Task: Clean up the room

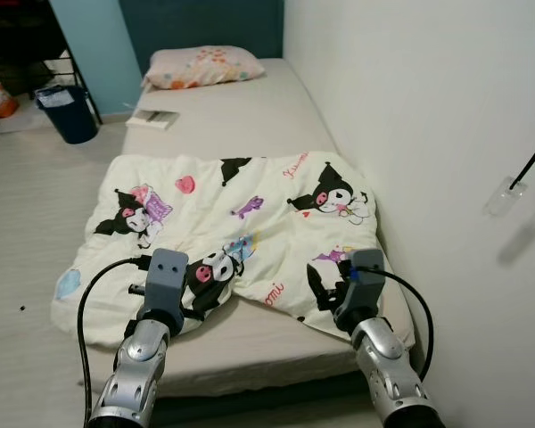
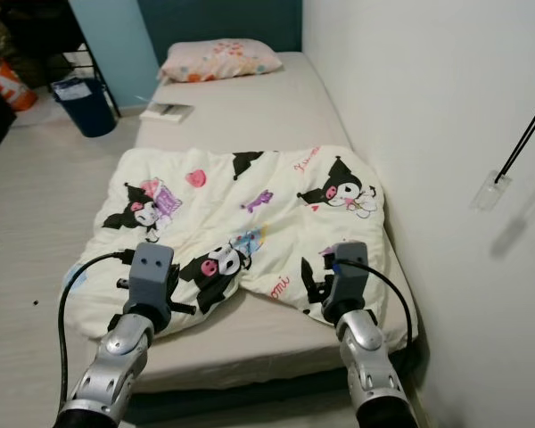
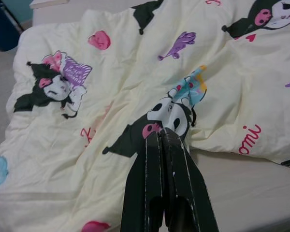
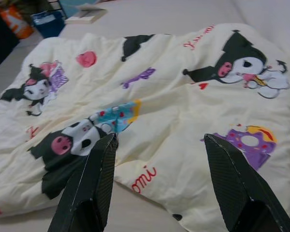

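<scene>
Well, blanket (image 1: 250, 223) on bed (image 1: 241, 116), bin (image 1: 67, 111) nearby

Home bedroom: bed (image 1: 250, 107), pillow (image 1: 202, 66)

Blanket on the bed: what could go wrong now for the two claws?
The left claw is shut at the blanket edge; whether it holds cloth is unclear, so a pull might slip. The right claw is open, so lifting now could drag one side only. The blanket's left side overhangs the bed and may slide off.
</scene>
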Controlling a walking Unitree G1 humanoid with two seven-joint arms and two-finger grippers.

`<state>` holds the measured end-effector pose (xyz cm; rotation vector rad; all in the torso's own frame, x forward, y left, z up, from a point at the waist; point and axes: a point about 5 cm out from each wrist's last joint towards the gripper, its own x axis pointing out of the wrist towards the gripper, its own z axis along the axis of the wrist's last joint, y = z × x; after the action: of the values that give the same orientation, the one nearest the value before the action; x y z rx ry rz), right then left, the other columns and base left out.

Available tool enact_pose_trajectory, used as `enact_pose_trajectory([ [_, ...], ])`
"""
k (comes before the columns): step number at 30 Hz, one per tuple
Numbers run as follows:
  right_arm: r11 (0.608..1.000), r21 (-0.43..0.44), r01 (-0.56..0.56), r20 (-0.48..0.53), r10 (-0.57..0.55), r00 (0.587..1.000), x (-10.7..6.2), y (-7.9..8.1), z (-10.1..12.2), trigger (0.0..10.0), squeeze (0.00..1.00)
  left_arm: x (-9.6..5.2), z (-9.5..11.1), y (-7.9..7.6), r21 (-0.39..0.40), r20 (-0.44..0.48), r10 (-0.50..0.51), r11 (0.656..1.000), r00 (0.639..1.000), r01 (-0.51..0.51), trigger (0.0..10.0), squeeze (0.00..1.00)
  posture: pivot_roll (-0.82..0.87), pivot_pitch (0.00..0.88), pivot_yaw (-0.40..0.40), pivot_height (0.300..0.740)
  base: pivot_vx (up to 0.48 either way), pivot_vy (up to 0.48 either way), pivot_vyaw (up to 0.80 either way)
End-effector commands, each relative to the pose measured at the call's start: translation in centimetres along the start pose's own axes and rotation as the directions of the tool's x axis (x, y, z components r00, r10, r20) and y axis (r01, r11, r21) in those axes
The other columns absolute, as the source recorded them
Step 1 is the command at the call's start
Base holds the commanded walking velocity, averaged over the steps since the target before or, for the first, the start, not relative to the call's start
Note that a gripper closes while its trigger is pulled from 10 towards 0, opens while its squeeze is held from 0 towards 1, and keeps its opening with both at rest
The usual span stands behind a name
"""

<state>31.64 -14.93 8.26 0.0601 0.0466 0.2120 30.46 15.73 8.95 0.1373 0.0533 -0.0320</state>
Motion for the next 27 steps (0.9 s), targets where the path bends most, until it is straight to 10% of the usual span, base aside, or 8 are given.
enact_pose_trajectory([
  [1,1.000,0.002,0.000,-0.002,0.000,1.000,-0.31,0.28,-0.40,10.0,0.00,-0.45,-0.47,0.36,-0.002,-0.010,0.009,1.000,1.000,-0.009,10.0,0.00,-0.08,0.128,0.060,0.705,0.000,0.000,0.00],
  [27,1.000,0.012,-0.006,-0.008,0.006,1.000,-0.42,0.23,-0.58,10.0,0.00,-0.42,-0.40,0.39,0.014,-0.015,0.029,1.000,0.999,-0.028,10.0,0.00,-0.08,0.135,0.057,0.705,0.000,0.000,0.00],
])
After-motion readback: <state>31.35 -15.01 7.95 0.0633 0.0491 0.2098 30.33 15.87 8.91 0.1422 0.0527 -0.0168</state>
